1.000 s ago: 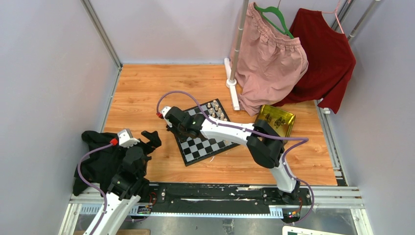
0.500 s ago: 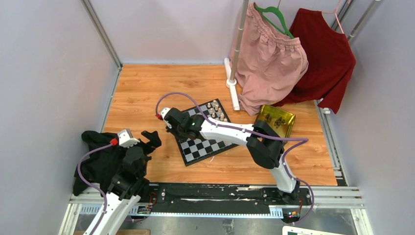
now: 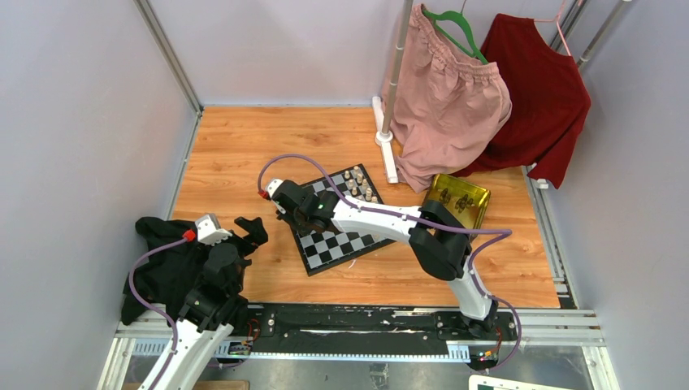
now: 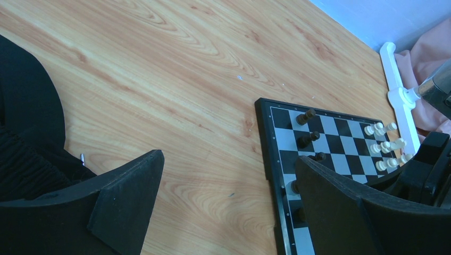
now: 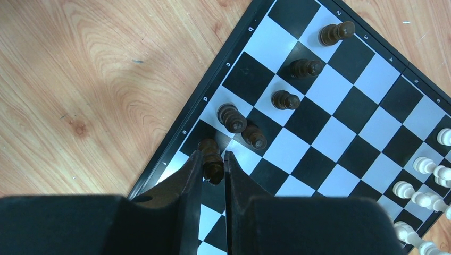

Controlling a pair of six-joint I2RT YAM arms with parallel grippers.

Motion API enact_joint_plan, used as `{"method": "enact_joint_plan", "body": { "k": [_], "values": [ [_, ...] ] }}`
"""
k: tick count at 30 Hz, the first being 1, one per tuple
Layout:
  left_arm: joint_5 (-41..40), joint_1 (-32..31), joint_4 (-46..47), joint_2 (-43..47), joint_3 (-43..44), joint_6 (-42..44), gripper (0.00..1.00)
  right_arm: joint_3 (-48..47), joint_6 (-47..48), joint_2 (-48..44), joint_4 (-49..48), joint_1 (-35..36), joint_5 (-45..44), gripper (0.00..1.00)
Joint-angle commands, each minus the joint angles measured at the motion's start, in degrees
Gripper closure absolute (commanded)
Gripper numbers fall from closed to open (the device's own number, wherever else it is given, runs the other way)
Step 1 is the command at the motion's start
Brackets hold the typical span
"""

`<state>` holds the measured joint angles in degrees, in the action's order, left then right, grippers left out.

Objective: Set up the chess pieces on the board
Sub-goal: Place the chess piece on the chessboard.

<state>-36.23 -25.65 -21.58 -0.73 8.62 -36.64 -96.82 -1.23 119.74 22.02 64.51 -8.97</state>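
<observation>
Right fingers [image 5: 187, 180] narrow, pinching a dark chess piece [image 5: 213, 163] at the board's [image 5: 345, 133] edge squares; left fingers [image 4: 127, 196] wide, empty. Approx. 5 other dark pieces [image 5: 285, 100] stand nearby; already placed on the board.

Gold tray [image 3: 481, 199] lies well to the right of the right gripper [image 5: 213, 162]; pink garment [image 3: 448, 97] and red garment [image 3: 536, 89] hang beyond it. Black cloth [image 3: 162, 264] sits bunched just left of the left gripper [image 3: 250, 231].
</observation>
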Motion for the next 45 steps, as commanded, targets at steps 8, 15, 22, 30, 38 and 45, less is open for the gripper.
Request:
{"method": "enact_joint_plan", "body": {
  "k": [8,15,22,30,38,45],
  "values": [
    [-0.4,-0.4,-0.3,2.4,-0.7,0.1,0.0,-1.5,1.0,1.4,1.5,0.8,0.9,0.99],
    [-0.3,-0.4,-0.2,2.4,-0.7,0.1,0.0,-1.5,1.0,1.3,1.4,0.8,0.9,0.85],
    [-0.4,-0.4,-0.2,2.4,-0.8,0.1,0.0,-2.2,1.0,1.3,1.4,0.8,1.1,0.73],
    [-0.4,-0.4,-0.3,2.4,-0.8,0.1,0.0,-2.7,1.0,0.9,1.3,0.8,1.5,0.7],
    [-0.4,-0.4,-0.3,2.4,-0.6,0.0,0.0,-3.0,2.6,0.1,1.4,0.8,1.7,0.63],
    [-0.4,-0.4,-0.3,2.4,-0.7,0.0,0.0,-2.9,3.1,-2.1,1.3,0.8,-0.8,0.6]
  ]
}}
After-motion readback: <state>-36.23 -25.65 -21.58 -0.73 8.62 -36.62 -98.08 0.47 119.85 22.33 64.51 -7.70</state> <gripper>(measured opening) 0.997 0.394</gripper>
